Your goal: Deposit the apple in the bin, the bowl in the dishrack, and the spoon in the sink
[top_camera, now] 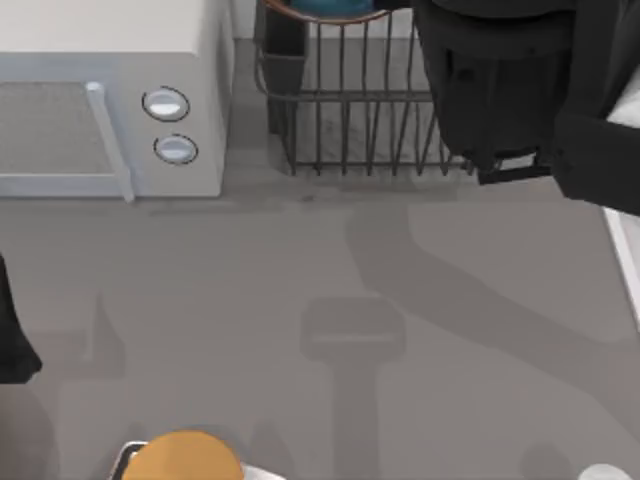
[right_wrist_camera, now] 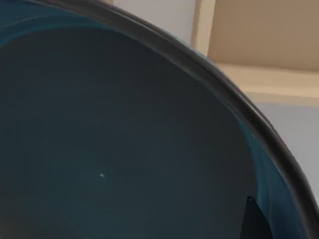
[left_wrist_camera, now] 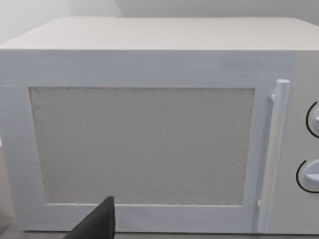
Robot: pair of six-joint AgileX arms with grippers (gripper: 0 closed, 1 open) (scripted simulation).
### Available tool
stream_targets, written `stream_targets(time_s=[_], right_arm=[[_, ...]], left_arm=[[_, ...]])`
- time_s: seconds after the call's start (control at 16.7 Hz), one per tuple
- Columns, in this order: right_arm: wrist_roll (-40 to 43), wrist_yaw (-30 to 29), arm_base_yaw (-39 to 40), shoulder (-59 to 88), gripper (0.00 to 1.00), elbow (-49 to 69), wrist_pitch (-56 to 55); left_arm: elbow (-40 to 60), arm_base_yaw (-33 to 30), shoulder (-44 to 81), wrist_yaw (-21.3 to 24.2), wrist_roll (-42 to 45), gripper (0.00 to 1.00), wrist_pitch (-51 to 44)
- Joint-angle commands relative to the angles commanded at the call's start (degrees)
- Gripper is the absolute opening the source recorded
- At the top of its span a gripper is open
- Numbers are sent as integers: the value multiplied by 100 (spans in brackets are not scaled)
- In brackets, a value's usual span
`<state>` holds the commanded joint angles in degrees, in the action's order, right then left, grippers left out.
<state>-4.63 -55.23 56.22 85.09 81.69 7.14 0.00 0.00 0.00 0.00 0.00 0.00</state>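
One arm is doing the work. Nearest you, at the worktop's front edge, sits an orange-yellow round thing (top_camera: pixel 185 455), untouched. Your left arm (top_camera: pixel 12 330) waits at the worktop's left edge, its wrist camera facing the microwave (top_camera: pixel 110 100); whether its fingers are spread you cannot tell. At the back edge, your right arm (top_camera: pixel 500 80) reaches over the dishrack (top_camera: pixel 350 120), where the bowl (top_camera: pixel 330 8) rests, filling the right wrist view. Its grip cannot be told.

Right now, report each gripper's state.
Left gripper: facing the microwave, state cannot be told.
Right gripper: at the bowl over the dishrack, grip cannot be told.
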Motion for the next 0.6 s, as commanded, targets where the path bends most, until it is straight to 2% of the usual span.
stream_targets(time_s=[0.24,0.6], right_arm=[[282,-558,323,-251,0,68,-578],[272,-496,251,-150,0,56,-651]], left_arm=[[0,0,0,0,0,100,0],[0,0,0,0,0,100,0]])
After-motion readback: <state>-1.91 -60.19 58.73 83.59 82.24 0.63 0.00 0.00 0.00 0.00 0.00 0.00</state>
